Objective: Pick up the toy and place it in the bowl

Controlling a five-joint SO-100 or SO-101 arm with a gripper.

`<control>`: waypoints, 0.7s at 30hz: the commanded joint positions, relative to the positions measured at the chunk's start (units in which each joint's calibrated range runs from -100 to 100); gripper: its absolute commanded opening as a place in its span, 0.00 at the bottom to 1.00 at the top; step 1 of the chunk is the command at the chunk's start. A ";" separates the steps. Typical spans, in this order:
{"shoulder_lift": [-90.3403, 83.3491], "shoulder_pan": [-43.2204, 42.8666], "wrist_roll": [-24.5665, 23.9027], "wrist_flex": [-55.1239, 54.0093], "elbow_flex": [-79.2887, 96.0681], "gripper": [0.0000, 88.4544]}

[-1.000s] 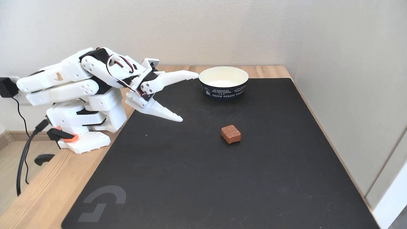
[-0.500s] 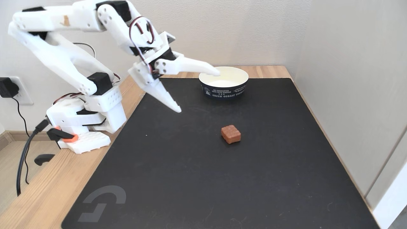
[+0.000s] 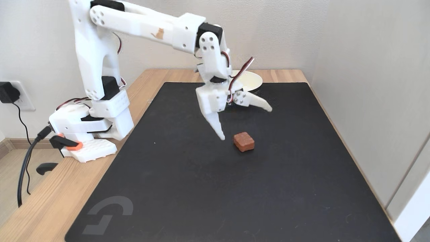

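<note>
**A:** What's at the far left as I stand here?

**B:** A black plug (image 3: 6,92) sits in a wall socket, its cable (image 3: 25,161) trailing down past the edge of a wooden table (image 3: 50,205). Just right of that, the white arm's base (image 3: 89,134) is clamped near the table's left side, with an orange clip at its foot.

**A:** And moving right?

**B:** A large black mat (image 3: 201,188) covers most of the tabletop. The arm (image 3: 141,25) rises from the base, then stretches rightward over the mat and bends down at the wrist.

**A:** What is the claw doing?

**B:** The gripper (image 3: 246,123) hangs above the mat with its two fingers spread wide, holding nothing. One finger points down, its tip just to the left of the toy. The other finger sticks out to the right, higher up.

**A:** Where's the toy?

**B:** The toy (image 3: 244,141), a small reddish-brown block with a brick-like top, lies on the mat near its middle, below the spread fingers and touching neither.

**A:** The bowl?

**B:** The bowl (image 3: 252,80) stands at the mat's far edge, behind the wrist, which hides much of it. A plain wall panel (image 3: 376,101) closes off the right side.
</note>
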 commanded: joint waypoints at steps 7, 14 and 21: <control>16.31 -0.22 1.62 -0.18 -11.90 0.60; 20.73 -0.39 1.26 0.08 -12.80 0.55; 20.73 -0.47 1.10 0.08 -12.71 0.21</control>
